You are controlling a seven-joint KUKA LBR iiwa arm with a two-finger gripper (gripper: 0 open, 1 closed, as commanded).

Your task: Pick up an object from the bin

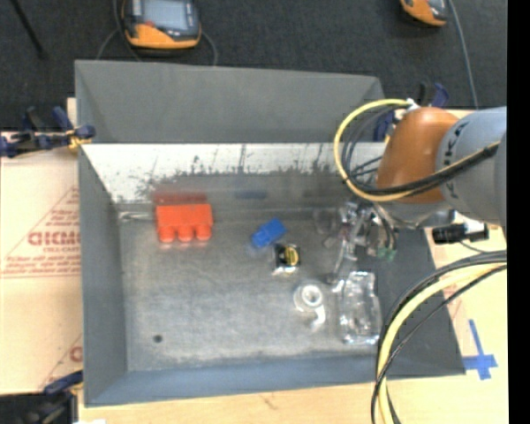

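I have the hand (358,241) down in the bin (102,307) at the far end of a clear plastic piece (358,312), spread or pressed together I cannot tell, with a clear ring (309,300) just left of that piece and an orange block (184,221) well left.

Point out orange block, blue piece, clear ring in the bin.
orange block (184,221): camera view, middle of its top face.
blue piece (267,235): camera view, its centre.
clear ring (301,299): camera view, left rim.
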